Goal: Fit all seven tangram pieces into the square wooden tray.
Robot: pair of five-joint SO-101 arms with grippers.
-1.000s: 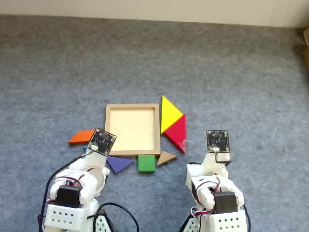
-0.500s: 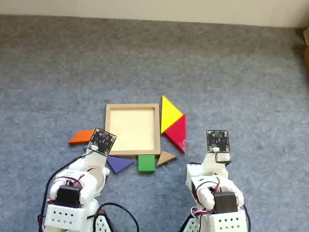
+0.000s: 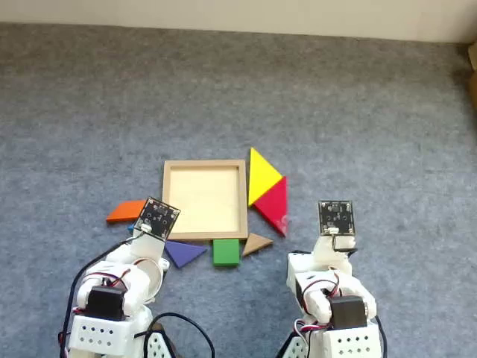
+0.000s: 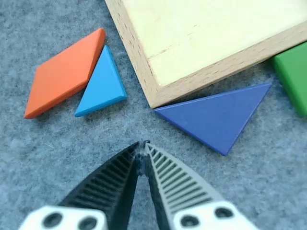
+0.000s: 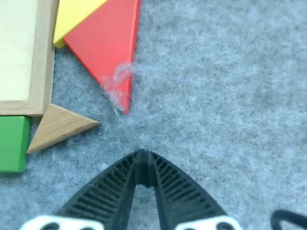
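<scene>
The square wooden tray (image 3: 167,201) lies on the grey carpet with nothing in it. Around it lie the pieces: yellow triangle (image 3: 261,175) and red triangle (image 3: 273,203) at its right side, tan triangle (image 3: 256,242), green square (image 3: 226,251) and dark blue triangle (image 3: 183,252) along its near edge, orange parallelogram (image 3: 126,210) and light blue triangle (image 4: 101,85) at its left. My left gripper (image 4: 143,143) is shut, hovering just short of the dark blue triangle (image 4: 217,117) and the tray corner (image 4: 152,98). My right gripper (image 5: 143,154) is shut over bare carpet, near the red triangle's tip (image 5: 123,103) and the tan triangle (image 5: 57,125).
Grey carpet (image 3: 335,112) spreads wide beyond and to both sides of the tray. Both arm bases (image 3: 112,321) stand at the near edge. A pale wall strip runs along the far side.
</scene>
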